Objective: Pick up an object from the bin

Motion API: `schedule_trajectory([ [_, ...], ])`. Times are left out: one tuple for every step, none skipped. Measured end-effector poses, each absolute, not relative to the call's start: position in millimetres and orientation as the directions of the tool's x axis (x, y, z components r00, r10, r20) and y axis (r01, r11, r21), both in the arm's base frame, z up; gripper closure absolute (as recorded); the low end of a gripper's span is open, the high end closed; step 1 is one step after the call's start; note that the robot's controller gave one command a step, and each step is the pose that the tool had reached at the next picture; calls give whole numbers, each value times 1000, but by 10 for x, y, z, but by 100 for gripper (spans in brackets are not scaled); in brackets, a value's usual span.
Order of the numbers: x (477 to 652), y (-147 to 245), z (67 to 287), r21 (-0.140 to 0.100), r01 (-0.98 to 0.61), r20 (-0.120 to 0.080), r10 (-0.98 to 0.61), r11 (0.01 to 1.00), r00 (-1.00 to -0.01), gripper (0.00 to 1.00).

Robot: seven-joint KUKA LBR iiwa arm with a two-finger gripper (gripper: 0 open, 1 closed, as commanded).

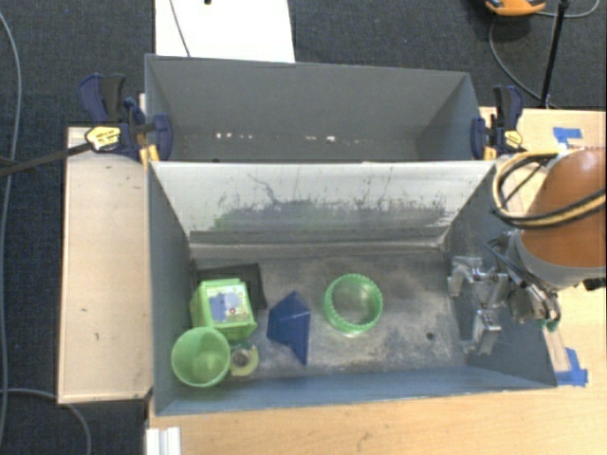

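Low at the 3 o'clock side of the grey bin (313, 202), the gripper (479, 309), its grip impossible to call spread or closed, has the nearest item, a translucent green cup (353, 303), at its 9 o'clock, mid-floor.

The bin (408, 335) holds a green cup (200, 356), bowl (353, 303), box (225, 306), blue wedge (290, 325).

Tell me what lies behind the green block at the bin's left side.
Behind the green block a dark flat thing shows along its far edge and to its right. The block covers the rest of it, so its shape and kind cannot be told.
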State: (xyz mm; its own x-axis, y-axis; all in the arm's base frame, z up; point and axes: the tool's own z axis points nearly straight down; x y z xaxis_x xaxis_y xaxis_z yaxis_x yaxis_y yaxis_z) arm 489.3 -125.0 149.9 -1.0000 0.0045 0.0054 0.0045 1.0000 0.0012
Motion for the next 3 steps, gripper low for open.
schedule_trajectory([
  [4913,-1245,1542,-1,0,-3,0,1000,-1000,0],
  [5072,-912,1186,-4,-153,-7,-153,988,-988,0],
  [5105,-523,1045,4,-495,3,-495,869,-869,0],
])
